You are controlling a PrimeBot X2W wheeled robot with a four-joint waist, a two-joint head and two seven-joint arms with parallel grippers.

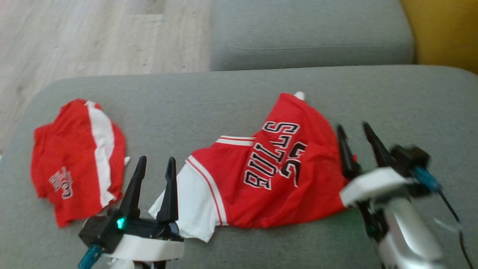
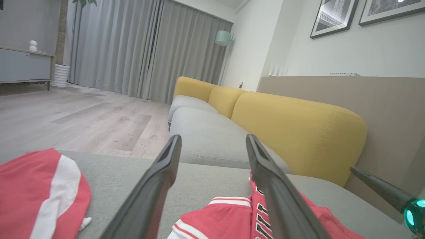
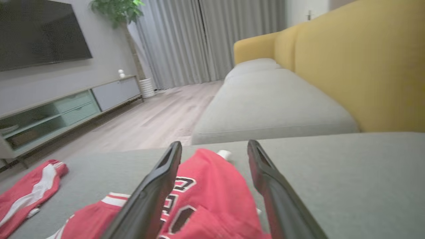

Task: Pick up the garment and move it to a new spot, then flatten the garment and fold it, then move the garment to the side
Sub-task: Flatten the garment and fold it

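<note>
Centre frame on the grey sofa (image 1: 224,97), I see the jersey (image 1: 261,175) lying rumpled, lettering up. My right claw (image 1: 352,126), lower right, stands wide and empty at the jersey's right edge. My left claw (image 1: 156,160), lower left, is wide too, holding nothing, by its white end. Shorts (image 1: 74,160) lie far left.

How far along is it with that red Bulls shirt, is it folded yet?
Not yet. The jersey lies loose on the grey seat cushion, so the putting down looks done. Nothing is in hand: both pairs of jaws stand open and empty, one at either end of it. The jersey is rumpled and bunched, so flattening, folding and moving it aside remain.
</note>
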